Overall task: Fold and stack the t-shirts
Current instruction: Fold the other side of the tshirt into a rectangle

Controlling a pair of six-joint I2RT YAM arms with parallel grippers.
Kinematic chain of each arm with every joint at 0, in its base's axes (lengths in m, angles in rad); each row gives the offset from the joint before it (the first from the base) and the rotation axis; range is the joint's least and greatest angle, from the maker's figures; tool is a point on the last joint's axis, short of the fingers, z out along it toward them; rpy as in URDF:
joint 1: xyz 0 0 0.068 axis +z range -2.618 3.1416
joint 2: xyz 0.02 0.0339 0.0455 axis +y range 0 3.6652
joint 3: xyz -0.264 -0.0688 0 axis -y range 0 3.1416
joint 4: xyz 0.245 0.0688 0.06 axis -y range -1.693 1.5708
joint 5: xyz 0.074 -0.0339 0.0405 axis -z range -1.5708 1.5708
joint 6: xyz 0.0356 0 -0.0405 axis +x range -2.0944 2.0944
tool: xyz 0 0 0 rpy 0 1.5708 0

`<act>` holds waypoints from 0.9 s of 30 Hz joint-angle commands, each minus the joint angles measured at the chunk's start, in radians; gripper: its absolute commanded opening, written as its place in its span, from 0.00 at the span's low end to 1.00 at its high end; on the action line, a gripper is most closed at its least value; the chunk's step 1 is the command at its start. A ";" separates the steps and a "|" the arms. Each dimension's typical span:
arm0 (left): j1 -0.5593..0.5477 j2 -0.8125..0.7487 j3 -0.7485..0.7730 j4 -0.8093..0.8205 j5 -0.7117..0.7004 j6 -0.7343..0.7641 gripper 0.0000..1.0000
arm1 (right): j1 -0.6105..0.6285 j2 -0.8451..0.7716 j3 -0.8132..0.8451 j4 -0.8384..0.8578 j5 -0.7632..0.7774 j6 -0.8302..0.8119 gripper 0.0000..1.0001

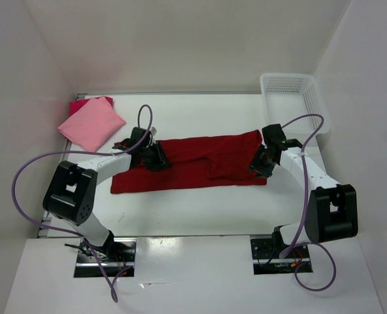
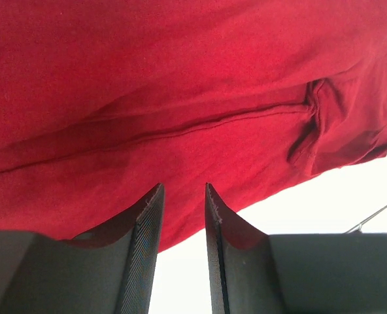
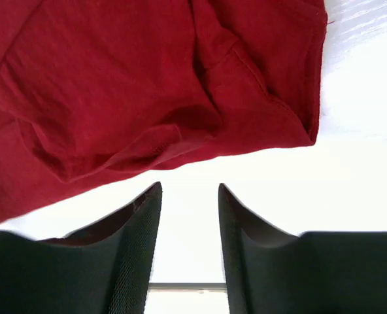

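The dark crimson t-shirt (image 1: 193,163) lies spread flat across the middle of the table, folded lengthwise into a long band. It fills the left wrist view (image 2: 180,98) and the top of the right wrist view (image 3: 148,85). My left gripper (image 1: 155,157) hovers over the shirt's left end, jaws open and empty (image 2: 182,190). My right gripper (image 1: 260,163) is at the shirt's right end, jaws open and empty (image 3: 189,190), just off the cloth's edge. The light pink t-shirt (image 1: 91,122) lies folded at the back left on top of the magenta-red t-shirt (image 1: 79,104).
A white lattice basket (image 1: 293,97) stands at the back right corner. White walls close in the table on three sides. Purple cables loop from both arms.
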 commanded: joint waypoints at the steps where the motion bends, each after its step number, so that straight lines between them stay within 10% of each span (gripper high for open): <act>1: -0.027 -0.024 0.075 -0.036 -0.015 0.068 0.39 | -0.003 -0.035 0.063 -0.034 0.021 -0.023 0.41; 6: -0.149 0.054 0.228 -0.097 -0.015 0.138 0.42 | -0.003 0.083 0.086 0.088 0.013 -0.032 0.00; 11: -0.229 0.190 0.367 -0.059 -0.006 0.111 0.49 | -0.012 0.165 0.110 0.242 -0.011 -0.032 0.01; 19: -0.229 0.385 0.499 -0.008 -0.037 0.024 0.58 | -0.024 0.229 0.149 0.267 0.001 -0.041 0.38; 27: -0.229 0.461 0.518 0.028 -0.004 0.014 0.52 | -0.012 0.251 0.109 0.245 -0.050 -0.052 0.14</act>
